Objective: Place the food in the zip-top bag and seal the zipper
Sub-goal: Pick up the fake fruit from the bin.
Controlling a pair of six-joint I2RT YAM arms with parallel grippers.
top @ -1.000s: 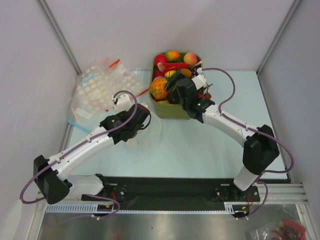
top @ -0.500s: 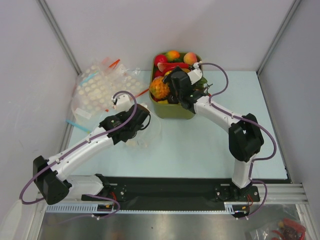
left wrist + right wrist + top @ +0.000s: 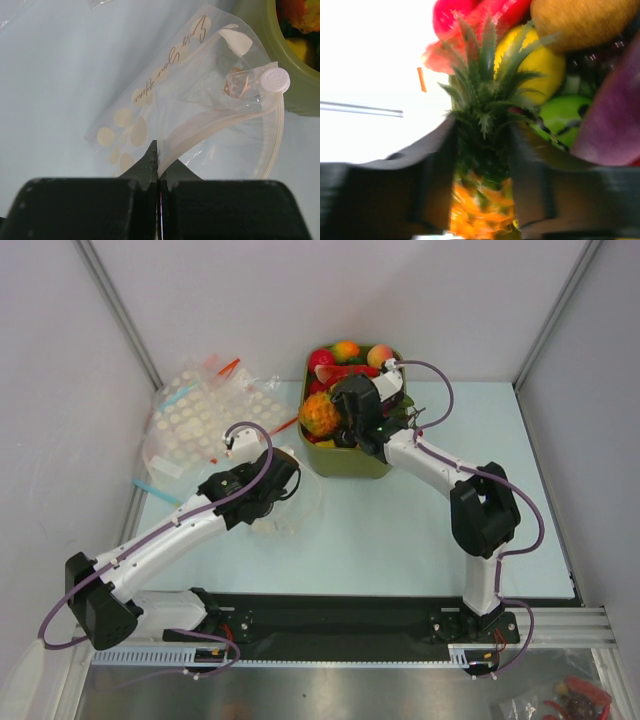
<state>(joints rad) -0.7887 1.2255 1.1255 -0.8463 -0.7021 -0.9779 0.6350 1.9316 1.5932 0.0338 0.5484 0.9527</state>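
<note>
My left gripper is shut on the pale zipper strip of the clear zip-top bag, which is held up off the table beside the green bin. From above, this gripper sits over the bag. My right gripper reaches into the bin with its fingers pressed on both sides of the orange-yellow pineapple, just under its green crown. From above, the pineapple is at the bin's left rim by the right gripper. Other food fills the bin.
The green bin stands at the back centre with red, yellow, green and purple toy pieces. A heap of white-dotted clear bags lies at the back left. Grey walls close in on both sides.
My right gripper has reached further back into the bin and closed from wide open onto the pineapple. The left arm and the bag have stayed put.
</note>
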